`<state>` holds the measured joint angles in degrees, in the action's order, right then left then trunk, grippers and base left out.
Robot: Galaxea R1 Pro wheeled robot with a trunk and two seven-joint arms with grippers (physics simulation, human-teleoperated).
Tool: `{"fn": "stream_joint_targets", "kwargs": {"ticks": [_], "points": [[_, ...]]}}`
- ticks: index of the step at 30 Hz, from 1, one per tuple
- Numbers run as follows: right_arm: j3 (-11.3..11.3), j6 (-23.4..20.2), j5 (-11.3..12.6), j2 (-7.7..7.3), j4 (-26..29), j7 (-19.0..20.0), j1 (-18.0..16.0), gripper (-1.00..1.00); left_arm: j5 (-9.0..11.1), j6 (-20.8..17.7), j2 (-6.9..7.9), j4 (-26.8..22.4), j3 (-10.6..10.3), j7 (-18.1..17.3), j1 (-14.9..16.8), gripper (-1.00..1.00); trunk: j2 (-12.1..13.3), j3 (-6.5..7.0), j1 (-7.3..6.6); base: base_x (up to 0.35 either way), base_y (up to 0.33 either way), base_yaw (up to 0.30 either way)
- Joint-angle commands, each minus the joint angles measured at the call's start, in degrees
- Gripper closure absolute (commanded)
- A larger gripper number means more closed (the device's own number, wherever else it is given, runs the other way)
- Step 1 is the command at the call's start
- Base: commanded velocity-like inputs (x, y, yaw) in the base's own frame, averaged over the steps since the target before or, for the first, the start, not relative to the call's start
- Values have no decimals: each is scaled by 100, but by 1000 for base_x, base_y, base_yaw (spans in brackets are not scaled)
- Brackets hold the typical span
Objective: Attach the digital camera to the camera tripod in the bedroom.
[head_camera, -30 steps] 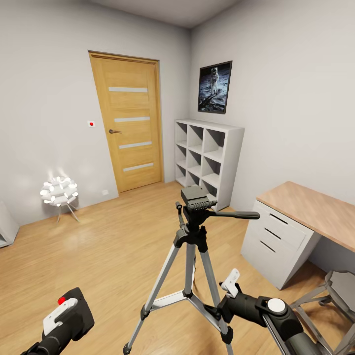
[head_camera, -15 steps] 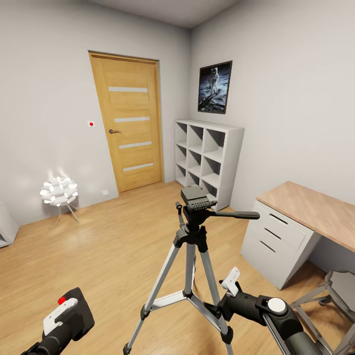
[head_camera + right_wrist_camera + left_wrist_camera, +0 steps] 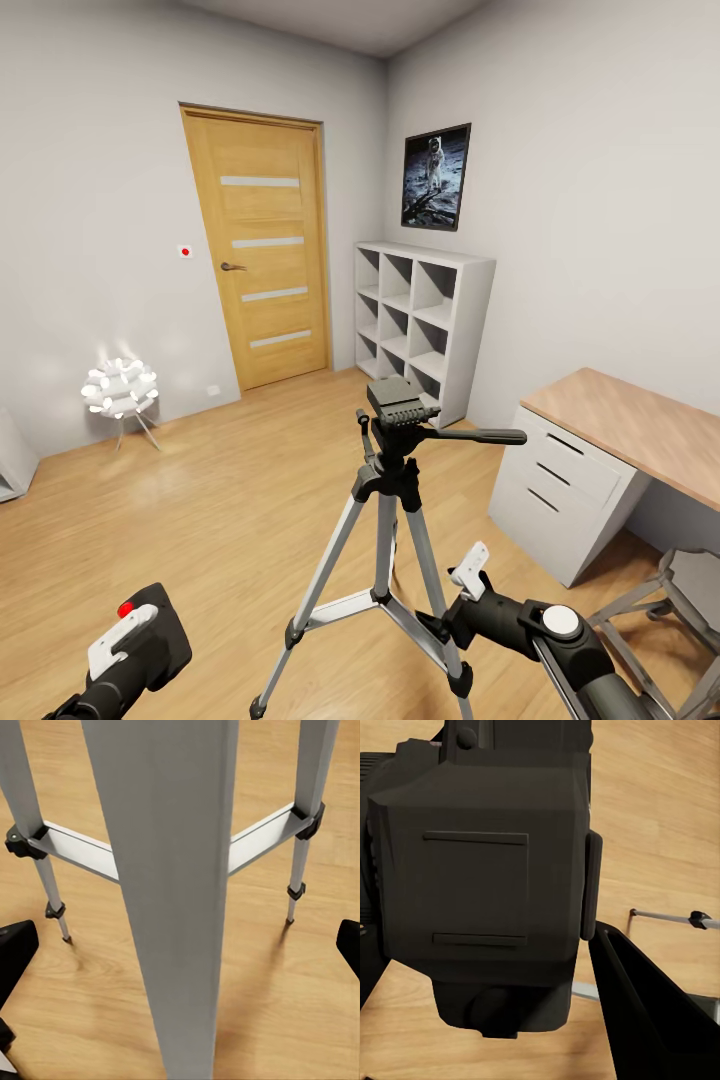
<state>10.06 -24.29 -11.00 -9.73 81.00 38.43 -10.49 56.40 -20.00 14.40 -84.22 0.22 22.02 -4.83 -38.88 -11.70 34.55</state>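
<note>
The camera tripod [image 3: 388, 490] stands on the wood floor in the middle of the head view. Its black head [image 3: 398, 402] is bare and its pan handle [image 3: 480, 436] points right. My left gripper [image 3: 128, 640] is low at the left, shut on the digital camera [image 3: 165, 640], whose red button [image 3: 126, 608] faces up. The camera's black body [image 3: 480, 870] looms close in the left wrist view beside one dark finger [image 3: 649, 1020]. My right gripper [image 3: 440, 622] is open, its fingertips [image 3: 15, 952] standing either side of a silver tripod leg [image 3: 172, 870] without touching it.
A white desk [image 3: 600, 440] with a wood top and a grey chair [image 3: 680, 600] stand to the right. A white cube shelf [image 3: 420, 320] and a wooden door [image 3: 260, 250] are at the back. A glowing floor lamp [image 3: 120, 390] sits at the left.
</note>
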Motion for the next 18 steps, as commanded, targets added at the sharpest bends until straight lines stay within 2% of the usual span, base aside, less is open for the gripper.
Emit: {"fn": "stream_joint_targets", "kwargs": {"ticks": [1, 2, 18], "points": [[5, -17, -47, -2, 6, 23, -5, -100, 38, -23, 2, -16, 3, 27, 0, 100, -8, -8, 2, 0, 0, 0], [5, -17, -46, -2, 2, 20, -5, 100, 38, -24, 1, -17, 2, 26, 0, 100, -8, -8, 2, 0, 0, 0], [15, 2, -43, -2, -12, 11, -2, 100, 38, -29, -12, -70, -8, 31, 0, 100, -8, -8, 2, 0, 0, 0]]}}
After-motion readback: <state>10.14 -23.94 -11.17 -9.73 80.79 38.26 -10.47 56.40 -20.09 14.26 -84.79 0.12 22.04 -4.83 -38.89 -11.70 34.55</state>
